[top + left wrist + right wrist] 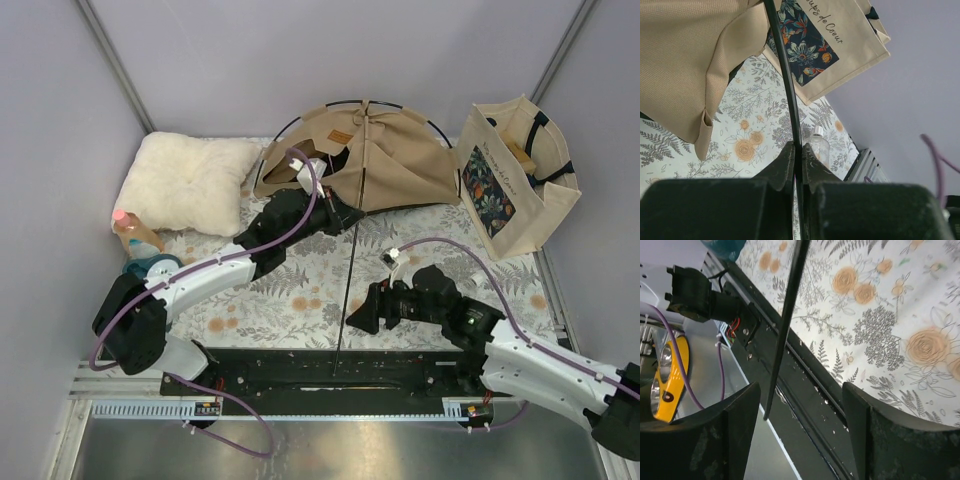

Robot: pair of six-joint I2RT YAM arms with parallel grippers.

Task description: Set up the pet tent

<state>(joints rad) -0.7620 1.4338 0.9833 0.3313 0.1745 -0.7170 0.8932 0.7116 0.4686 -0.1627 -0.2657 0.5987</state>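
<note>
Now: left clamped on the pole, right hanging open

Well, the tent (400, 165) lies slumped at the far middle of the table, tan canvas in soft folds, wide side running left to right, thin black hoops arcing over its back edge. Its doorway is partly hidden behind the left arm, and the brown label shows plainly. One straight black pole (349, 290) runs out from the tent's front toward the near edge, long axis almost square to the arms' bases, its free end over the black rail (280, 372). Left gripper (797, 149) is pinched tight on that pole, fingers pressed together around it. Right gripper (801, 387) stands released: the pole passes between its matte black fingers and touches neither, and their lower parts are cut off by the frame. Fern-and-rose cloth (290, 295) underneath. Fluffy cushion (190, 180) far left, printed tote (515, 180) far right, upright
</note>
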